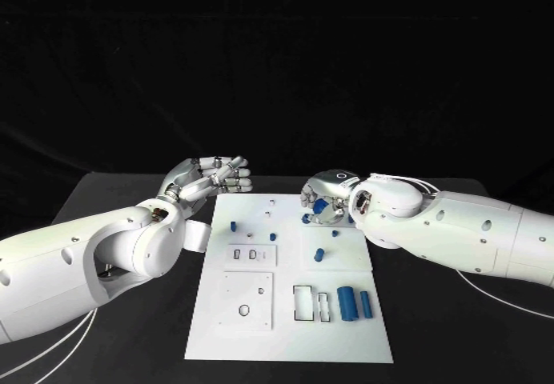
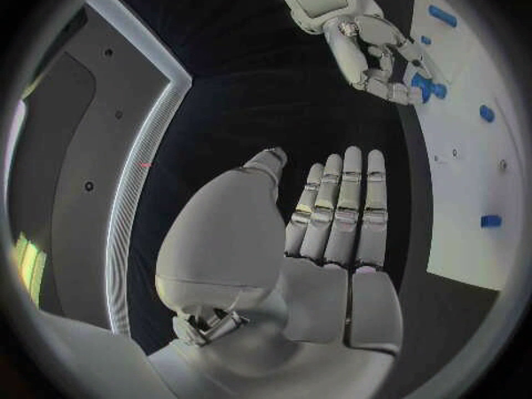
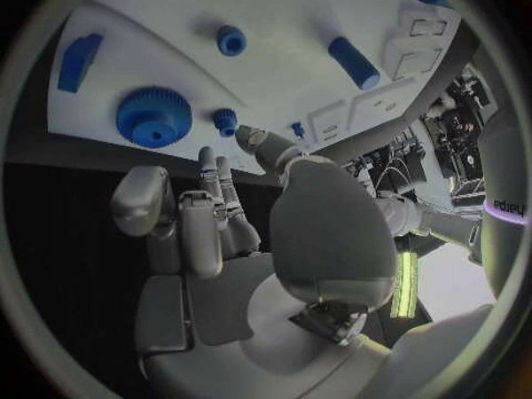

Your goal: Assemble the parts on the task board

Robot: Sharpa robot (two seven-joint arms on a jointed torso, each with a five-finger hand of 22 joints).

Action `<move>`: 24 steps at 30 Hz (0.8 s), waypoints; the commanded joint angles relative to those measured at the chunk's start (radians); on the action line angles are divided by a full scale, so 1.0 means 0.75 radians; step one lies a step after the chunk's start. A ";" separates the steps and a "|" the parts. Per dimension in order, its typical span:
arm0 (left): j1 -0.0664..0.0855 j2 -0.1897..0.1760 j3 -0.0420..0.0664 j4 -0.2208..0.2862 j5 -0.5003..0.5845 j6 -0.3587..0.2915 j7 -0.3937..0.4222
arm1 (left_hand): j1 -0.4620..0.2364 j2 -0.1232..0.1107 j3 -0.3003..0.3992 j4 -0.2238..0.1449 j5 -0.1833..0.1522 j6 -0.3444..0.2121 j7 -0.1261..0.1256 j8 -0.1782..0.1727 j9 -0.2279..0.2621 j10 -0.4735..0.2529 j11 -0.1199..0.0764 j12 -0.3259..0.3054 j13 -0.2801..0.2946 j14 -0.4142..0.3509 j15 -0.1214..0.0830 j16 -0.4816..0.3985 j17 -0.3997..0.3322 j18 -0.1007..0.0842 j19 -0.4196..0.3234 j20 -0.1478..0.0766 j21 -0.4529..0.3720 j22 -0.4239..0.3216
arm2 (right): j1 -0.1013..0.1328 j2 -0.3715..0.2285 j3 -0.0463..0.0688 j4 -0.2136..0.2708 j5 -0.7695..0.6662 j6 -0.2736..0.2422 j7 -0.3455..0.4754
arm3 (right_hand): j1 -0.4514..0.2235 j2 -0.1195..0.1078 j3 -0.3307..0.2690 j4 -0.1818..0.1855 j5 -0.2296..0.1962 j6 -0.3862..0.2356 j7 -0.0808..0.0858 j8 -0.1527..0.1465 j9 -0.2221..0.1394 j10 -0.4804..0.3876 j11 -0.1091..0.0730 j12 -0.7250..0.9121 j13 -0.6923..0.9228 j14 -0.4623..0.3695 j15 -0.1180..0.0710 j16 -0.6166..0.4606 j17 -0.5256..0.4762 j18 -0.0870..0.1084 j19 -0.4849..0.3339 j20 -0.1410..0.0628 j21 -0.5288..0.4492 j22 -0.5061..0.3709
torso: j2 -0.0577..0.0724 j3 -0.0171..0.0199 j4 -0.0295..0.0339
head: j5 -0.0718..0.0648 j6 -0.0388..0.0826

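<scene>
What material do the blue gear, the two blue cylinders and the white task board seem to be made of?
The blue gear looks like matte plastic: even colour, moulded teeth, no metallic shine. The two blue cylinders look like the same plastic, uniform blue with only a soft highlight. The white task board seems a smooth, rigid plate with cut-out slots, perhaps plastic or painted metal; the pictures cannot settle which.

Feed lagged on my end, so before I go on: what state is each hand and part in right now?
left hand: open, holding nothing, off the board's far left corner.
right hand: fingers part closed around a small blue part, over the board's far edge.
task board: flat on the table.
blue gear: lying on the board, untouched.
two blue cylinders: lying side by side, loose on the board.
</scene>
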 commanded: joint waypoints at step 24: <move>0.012 0.003 0.002 -0.014 0.030 0.008 -0.008 | -0.018 0.001 -0.009 0.003 0.001 -0.002 0.010 -0.006 -0.002 -0.011 0.011 -0.014 0.000 -0.017 0.002 -0.013 0.004 0.012 -0.008 0.005 -0.008 -0.004 | -0.015 0.024 -0.001 -0.026 -0.026 0.053 0.008 | 0.027 0.038 0.039 0.022 0.034 0.045 -0.006 0.005 0.022 0.017 -0.008 0.032 0.020 0.069 0.004 0.026 0.015 -0.026 0.001 -0.001 0.050 0.064 | 0.025 0.0044 0.0002 | 0.008 0.004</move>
